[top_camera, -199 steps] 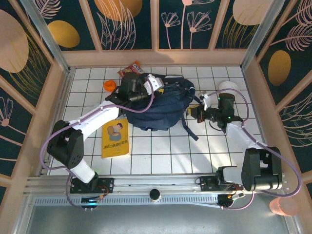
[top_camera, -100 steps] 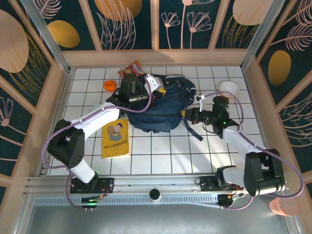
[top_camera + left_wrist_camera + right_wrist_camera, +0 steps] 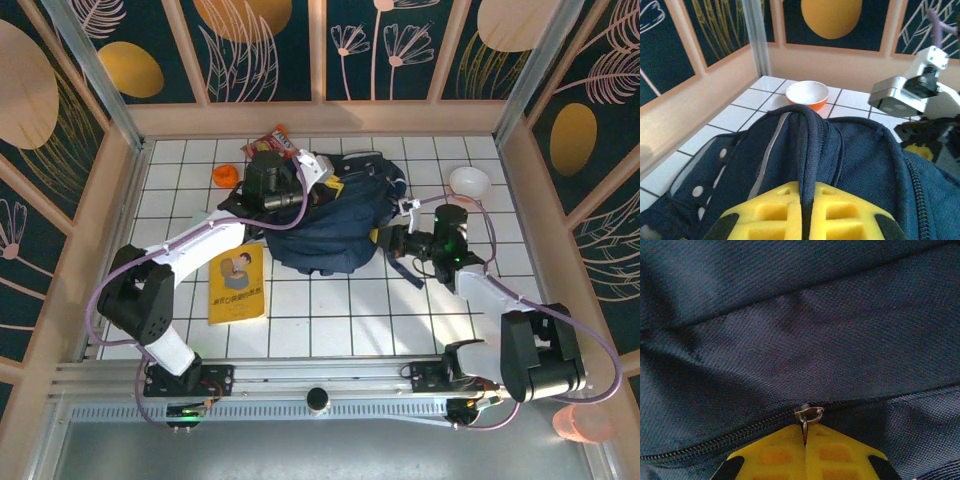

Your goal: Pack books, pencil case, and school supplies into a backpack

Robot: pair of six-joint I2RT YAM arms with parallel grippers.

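On the white tiled surface (image 3: 340,310), nearest the arm bases, a thin yellow paperback with a cartoon figure on its cover (image 3: 237,284) lies flat at the left, just clear of the bag beyond it. Past it, mid-surface, sits the large navy-blue fabric backpack (image 3: 330,225), slumped, with a dark strap trailing from its right side.

The right pincer (image 3: 384,239) meets the backpack's right side. In the right wrist view its yellow fingers (image 3: 785,452) are pressed together, pinching the small metal zipper pull (image 3: 808,414) on a zip line across the navy cloth.

The left pincer (image 3: 322,186) sits over the middle of the backpack's far part. In the left wrist view its yellow fingers (image 3: 840,217) are closed on the dark padded top handle (image 3: 807,145), which runs up between them.

Farther right stands a white bowl with an orange outside (image 3: 469,181), well apart from the bag. At the far left lie a small round orange object (image 3: 224,175) and a red-orange snack packet (image 3: 270,140).
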